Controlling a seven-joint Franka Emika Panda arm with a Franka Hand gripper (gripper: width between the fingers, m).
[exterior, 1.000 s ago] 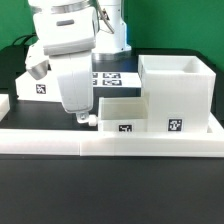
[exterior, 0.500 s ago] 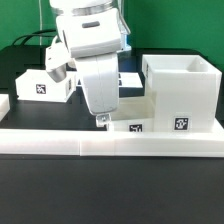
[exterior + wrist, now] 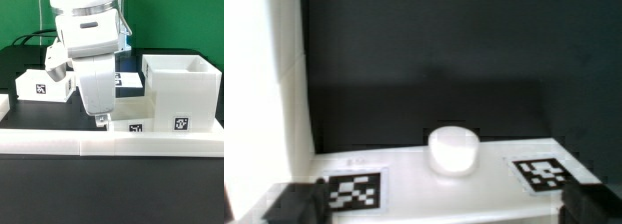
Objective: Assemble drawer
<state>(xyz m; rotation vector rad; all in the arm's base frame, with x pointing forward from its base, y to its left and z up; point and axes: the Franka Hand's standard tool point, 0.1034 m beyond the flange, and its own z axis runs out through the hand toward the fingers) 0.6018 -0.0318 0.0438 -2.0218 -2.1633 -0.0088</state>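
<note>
1. Where the white drawer parts lie on the black counter [image 3: 25,118], a low drawer box [image 3: 137,113] sits just behind the long border rail [image 3: 110,146]. Its end is close against the tall hollow shell [image 3: 180,85] on the exterior view's right.
2. One square tag [image 3: 133,127] shows on the front of the box, and another is on the front of the shell.
3. The fingers [image 3: 100,120] reach down at the end of the box away from the shell; whether they touch it I cannot tell.
4. From the wrist, a white face carries a rounded knob [image 3: 452,150] between two tags. The dark tips stand wide apart, gripping nothing.
5. A second flat box [image 3: 40,85] lies well apart, toward the exterior view's left.
6. Behind the arm [image 3: 90,40], the marker board [image 3: 128,78] is partly hidden.
</note>
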